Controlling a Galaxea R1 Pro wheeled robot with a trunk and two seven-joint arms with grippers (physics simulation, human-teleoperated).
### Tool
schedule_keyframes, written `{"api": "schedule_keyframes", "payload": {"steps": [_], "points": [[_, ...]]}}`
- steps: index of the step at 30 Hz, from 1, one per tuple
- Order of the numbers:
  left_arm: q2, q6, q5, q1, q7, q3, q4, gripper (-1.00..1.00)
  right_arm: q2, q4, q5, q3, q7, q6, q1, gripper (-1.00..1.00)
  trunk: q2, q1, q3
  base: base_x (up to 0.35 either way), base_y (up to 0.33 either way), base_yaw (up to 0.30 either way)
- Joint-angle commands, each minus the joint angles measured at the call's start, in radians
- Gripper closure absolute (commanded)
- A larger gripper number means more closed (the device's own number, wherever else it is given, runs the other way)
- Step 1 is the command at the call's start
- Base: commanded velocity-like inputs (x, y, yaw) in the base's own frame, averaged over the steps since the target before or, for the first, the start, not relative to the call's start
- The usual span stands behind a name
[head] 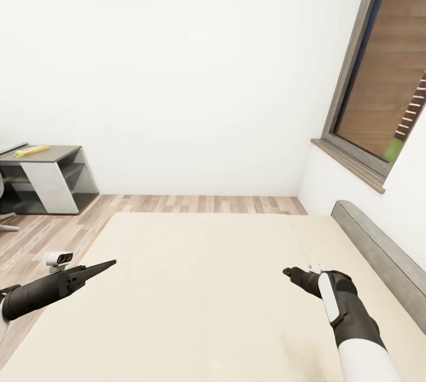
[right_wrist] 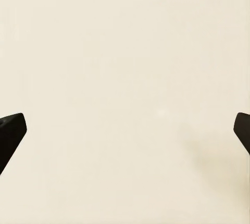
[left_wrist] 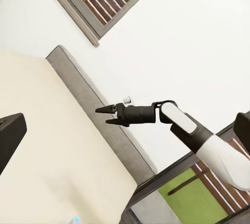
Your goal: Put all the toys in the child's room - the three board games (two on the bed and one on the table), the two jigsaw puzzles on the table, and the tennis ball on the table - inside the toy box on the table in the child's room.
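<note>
A plain white wall closes off the far side of the room, and a grey-framed window is set in the wall on the right, showing wooden boards and a bit of brick outside. Ahead of both claws and beneath them spreads the bed, its beige mattress bare but for a bit of something light blue at the bottom edge of the left wrist view, with the grey headboard running along just beyond the right claw's outer side. Past the foot of the bed lies a strip of wood-plank floor, and well beyond the left claw, off to its outer side, stands the lower dark grey wing of the bench with open shelves under it. On top of that wing lies a thin yellow flat thing, too small for me to tell what it is. The left claw hangs over the mattress near its left edge, and its dark fingers stand wide open, only seen edge-on in the head view. The right claw hovers over the right half of the mattress near the headboard; seen from the left wrist its two fingers stand slightly apart with nothing between them, and its own camera looks straight down on bare mattress. The board games, puzzles, ball and toy box are nowhere I can make out.
</note>
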Motion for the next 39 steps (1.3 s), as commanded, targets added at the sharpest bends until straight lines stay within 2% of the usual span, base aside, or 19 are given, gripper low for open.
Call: {"api": "schedule_keyframes", "payload": {"steps": [1, 9, 13, 17, 24, 26, 29, 31, 34, 39], "points": [[0.000, 0.011, 0.000, -0.001, -0.003, 0.000, 0.000, -1.00, 0.000, 0.000, -0.005, -0.003, -0.001, 0.005, -0.004, -1.00, -0.001, 0.000, -0.003, 0.000, 0.000, 0.000], [-0.003, 0.011, 0.001, -0.001, 0.010, -0.001, 0.001, -1.00, -0.001, 0.014, -0.004, -0.002, -0.029, 0.006, -0.010, -1.00, -0.001, 0.000, -0.016, 0.000, 0.000, 0.000], [-0.029, 0.011, 0.002, -0.001, 0.035, -0.003, 0.001, -1.00, -0.004, 0.071, -0.003, -0.002, -0.113, 0.007, -0.012, -1.00, -0.001, 0.000, -0.023, 0.000, 0.000, 0.000], [-0.041, 0.012, 0.003, -0.001, 0.049, -0.003, 0.001, -1.00, -0.007, 0.114, -0.004, -0.003, -0.159, 0.007, -0.012, -1.00, -0.001, 0.000, -0.030, 0.000, 0.000, 0.000], [-0.044, 0.012, 0.001, -0.001, 0.054, -0.007, 0.001, -1.00, -0.005, 0.177, -0.003, -0.001, -0.174, 0.001, -0.011, -1.00, -0.001, 0.000, -0.041, 0.000, 0.000, 0.000], [-0.044, 0.012, 0.001, -0.001, 0.063, -0.023, 0.001, -1.00, -0.005, 0.205, -0.001, 0.000, -0.174, -0.005, -0.011, -1.00, -0.001, 0.000, -0.044, 0.000, 0.000, 0.000], [-0.044, 0.012, 0.001, -0.001, 0.107, -0.083, 0.001, -1.00, -0.007, 0.249, 0.000, 0.001, -0.174, -0.021, -0.011, -1.00, -0.001, 0.000, -0.049, 0.000, 0.000, 0.000], [-0.045, 0.013, 0.002, -0.001, 0.159, -0.130, 0.001, -1.00, -0.007, 0.268, 0.000, 0.001, -0.173, -0.040, -0.007, -1.00, -0.001, 0.000, -0.053, 0.000, 0.000, 0.000], [-0.056, 0.013, 0.004, -0.001, 0.225, -0.161, 0.001, -1.00, -0.007, 0.277, 0.000, 0.001, -0.171, -0.053, -0.001, -1.00, -0.001, 0.000, -0.058, 0.000, 0.000, 0.000], [-0.085, 0.013, 0.003, -0.003, 0.306, -0.175, 0.001, -1.00, -0.007, 0.287, 0.000, 0.002, -0.167, -0.089, 0.008, -1.00, -0.001, 0.000, -0.066, 0.000, 0.000, 0.000]]}}
